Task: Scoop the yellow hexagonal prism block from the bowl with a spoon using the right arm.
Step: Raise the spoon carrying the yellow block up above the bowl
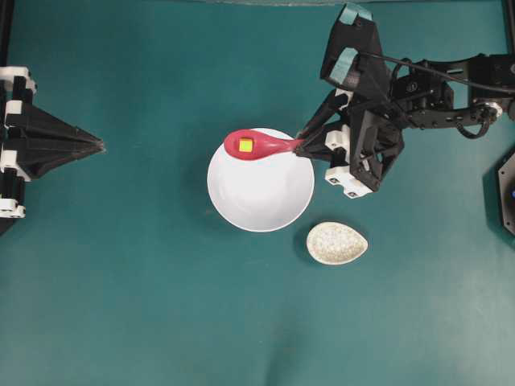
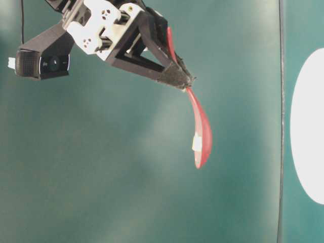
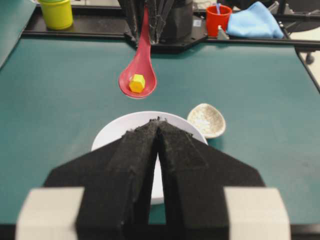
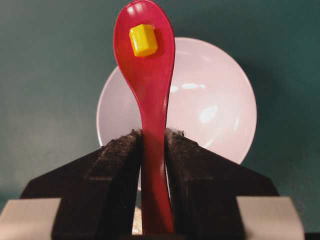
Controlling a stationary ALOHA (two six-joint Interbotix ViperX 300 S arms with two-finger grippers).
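My right gripper [image 1: 301,145] is shut on the handle of the red-pink spoon [image 1: 259,145]. It holds the spoon above the far rim of the white bowl [image 1: 265,201]. The yellow hexagonal prism block [image 1: 245,145] lies in the spoon's head. The right wrist view shows the block [image 4: 143,39] in the spoon [image 4: 150,85], lifted over the bowl [image 4: 215,110], beyond my gripper's tips [image 4: 153,134]. The left wrist view shows the block [image 3: 137,83] in the spoon [image 3: 139,75] above the bowl [image 3: 115,131]. My left gripper [image 1: 101,145] is shut and empty at the left edge, far from the bowl.
A speckled beige teardrop-shaped rest [image 1: 336,243] lies on the teal table just right of the bowl's near side. In the left wrist view a yellow-green cup [image 3: 56,13], a red cup [image 3: 218,20] and a blue cloth [image 3: 256,21] stand beyond the table's far edge.
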